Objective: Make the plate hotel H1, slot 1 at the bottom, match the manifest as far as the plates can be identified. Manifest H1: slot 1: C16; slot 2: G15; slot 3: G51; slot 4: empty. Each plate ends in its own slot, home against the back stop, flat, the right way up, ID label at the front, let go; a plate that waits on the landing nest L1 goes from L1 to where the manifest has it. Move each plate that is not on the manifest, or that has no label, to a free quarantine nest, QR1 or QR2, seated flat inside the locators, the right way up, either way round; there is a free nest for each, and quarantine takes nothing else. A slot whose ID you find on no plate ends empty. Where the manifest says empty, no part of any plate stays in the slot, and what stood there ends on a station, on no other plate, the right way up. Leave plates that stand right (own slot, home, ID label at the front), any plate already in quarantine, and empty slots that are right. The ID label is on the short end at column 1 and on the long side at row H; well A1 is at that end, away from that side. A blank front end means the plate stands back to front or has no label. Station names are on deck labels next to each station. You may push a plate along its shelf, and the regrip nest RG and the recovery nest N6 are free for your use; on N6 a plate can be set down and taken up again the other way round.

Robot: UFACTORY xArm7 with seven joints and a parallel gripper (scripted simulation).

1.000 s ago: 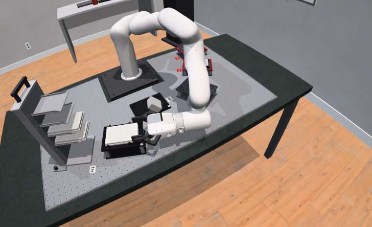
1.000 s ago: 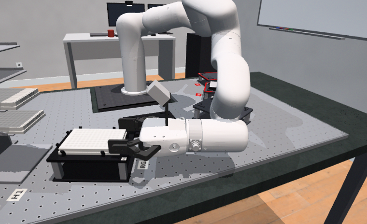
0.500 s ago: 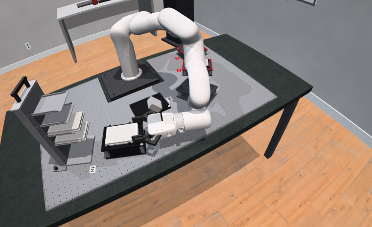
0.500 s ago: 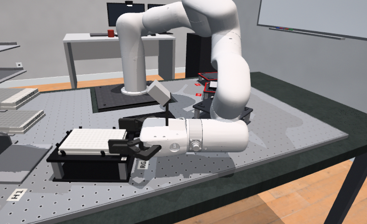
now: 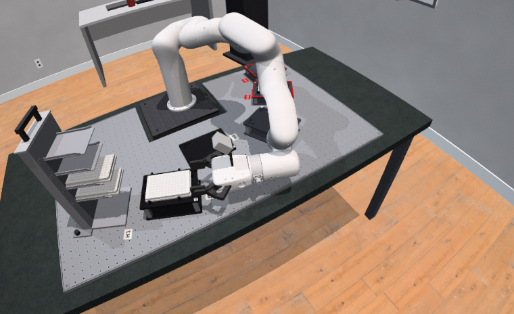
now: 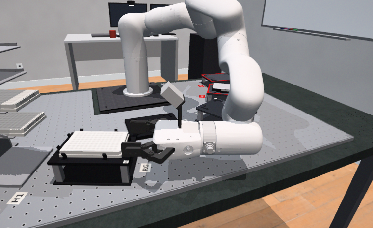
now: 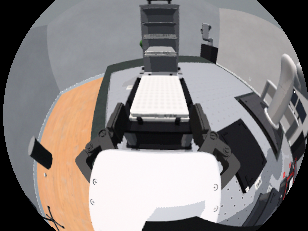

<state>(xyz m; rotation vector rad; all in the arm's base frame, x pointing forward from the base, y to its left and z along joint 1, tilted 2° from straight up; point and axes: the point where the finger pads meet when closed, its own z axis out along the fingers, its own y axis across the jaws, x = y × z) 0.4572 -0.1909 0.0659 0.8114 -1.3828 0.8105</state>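
Observation:
A white well plate [image 5: 168, 185] lies flat on the black regrip nest RG [image 6: 90, 162]. It also shows in the exterior view [image 6: 93, 143] and in the wrist view [image 7: 158, 97]. My gripper [image 5: 196, 176] is level with the plate at its short end that faces the arm. It is open and empty, with one finger on each side of that end [image 6: 134, 137] [image 7: 158, 128]. The hotel H1 [image 5: 65, 164] stands at the left. Its two lower shelves each hold a plate [image 5: 99, 187] [image 5: 91, 173]. Its two upper shelves [image 5: 74, 146] are bare. No plate labels are readable.
Two red-edged nests stand at the far side behind the arm. One holds a white plate [image 6: 221, 87] and the other [image 6: 214, 76] looks empty. A raised black nest [image 5: 260, 124] stands to the right of the arm base, and a flat black nest [image 5: 200, 147] lies between the arm base and RG.

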